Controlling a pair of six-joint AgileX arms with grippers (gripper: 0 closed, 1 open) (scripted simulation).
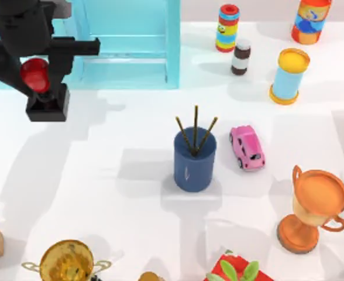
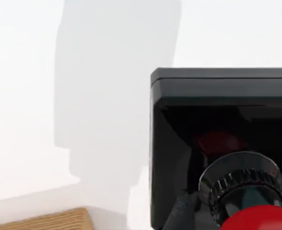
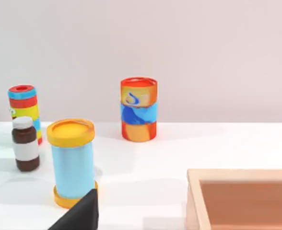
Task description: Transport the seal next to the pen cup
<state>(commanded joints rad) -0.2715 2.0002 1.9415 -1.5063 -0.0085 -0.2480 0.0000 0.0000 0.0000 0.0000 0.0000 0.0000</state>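
Item: seal (image 1: pixel 36 75), clenched in your left gripper's (image 1: pixel 40 79) jaws, well apart from pen cup (image 1: pixel 194 159). Risk: it could clip the cup's sticks (image 1: pixel 195 133) on approach

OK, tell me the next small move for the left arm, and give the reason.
Probably carry the seal toward the top view's right and nearer the camera-side edge, stopping by the pen cup. The left tool grips the red knob at the table's far left, well apart from the cup. The bare table on the cup's left looks the safest spot, since a pink toy car sits on its right.
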